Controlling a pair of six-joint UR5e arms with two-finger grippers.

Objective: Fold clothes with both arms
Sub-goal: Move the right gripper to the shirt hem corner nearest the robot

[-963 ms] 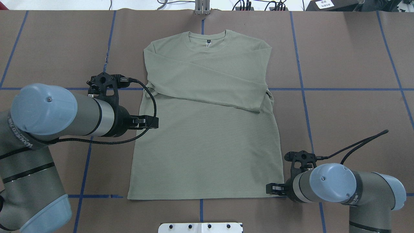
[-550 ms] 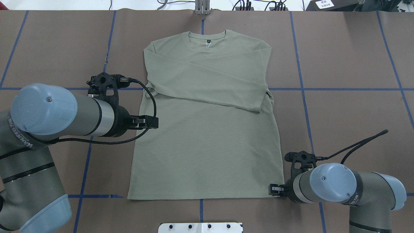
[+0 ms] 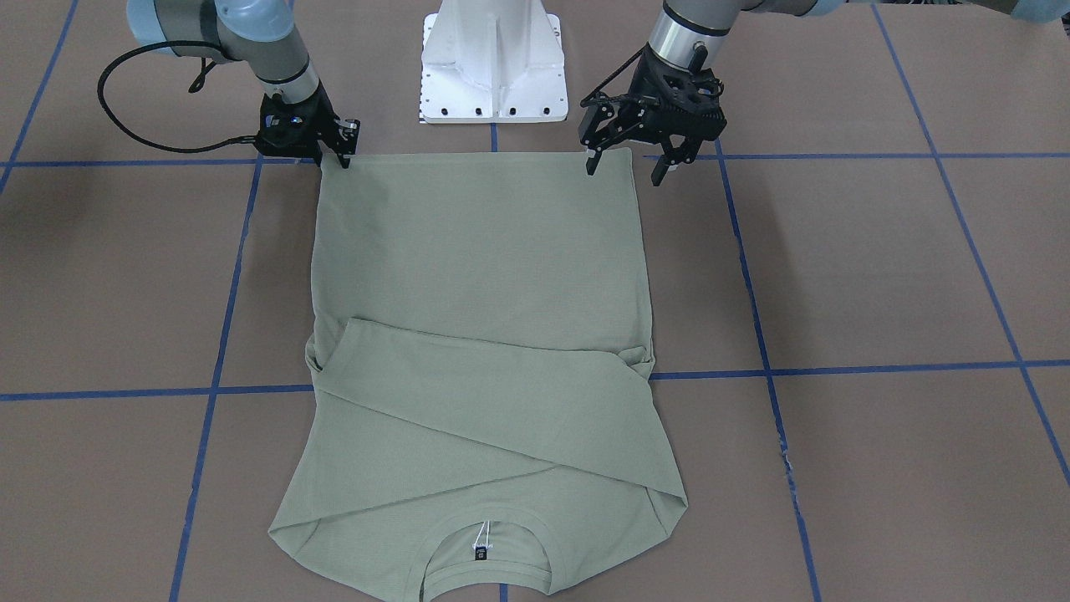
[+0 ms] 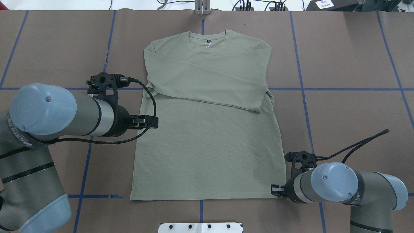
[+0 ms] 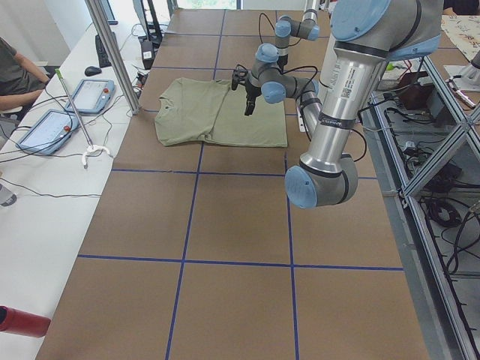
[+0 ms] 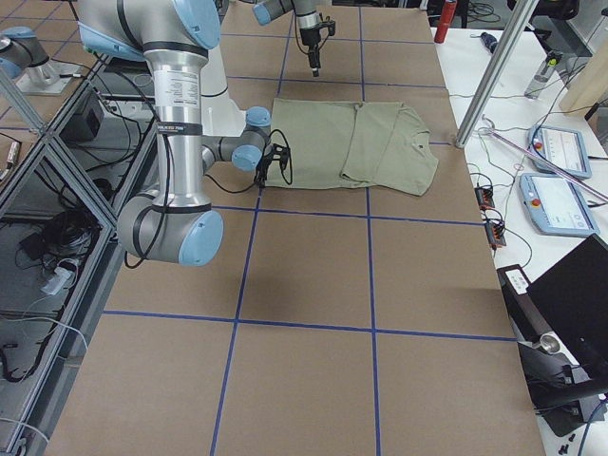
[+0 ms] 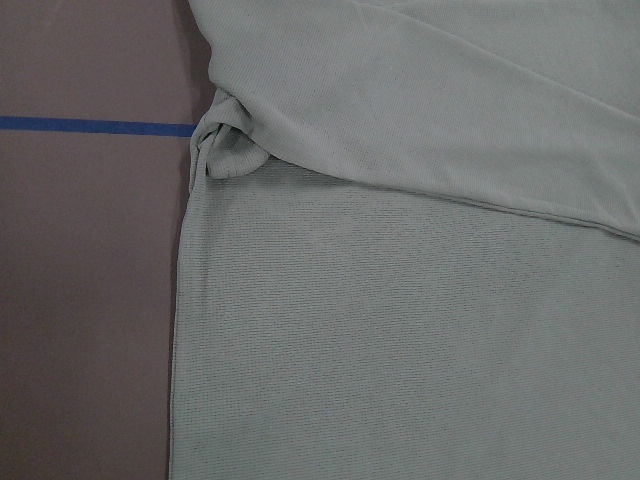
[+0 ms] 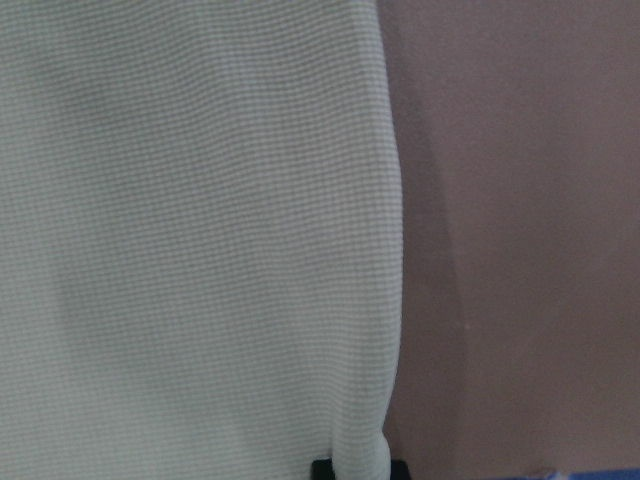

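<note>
Likely soft, light, floppy knit: shirt (image 4: 207, 155) spread flat on table (image 4: 349, 58), sleeves crossed over chest. Best taken at both hem corners. Pinched at one corner by right gripper (image 4: 275, 189); overhung by left gripper (image 3: 623, 171), fingers apart, empty.

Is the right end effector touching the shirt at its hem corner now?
Touching. In the front-facing view the right end effector sits on the hem corner of the shirt. The right wrist view shows that corner bunched over a black fingertip.
</note>
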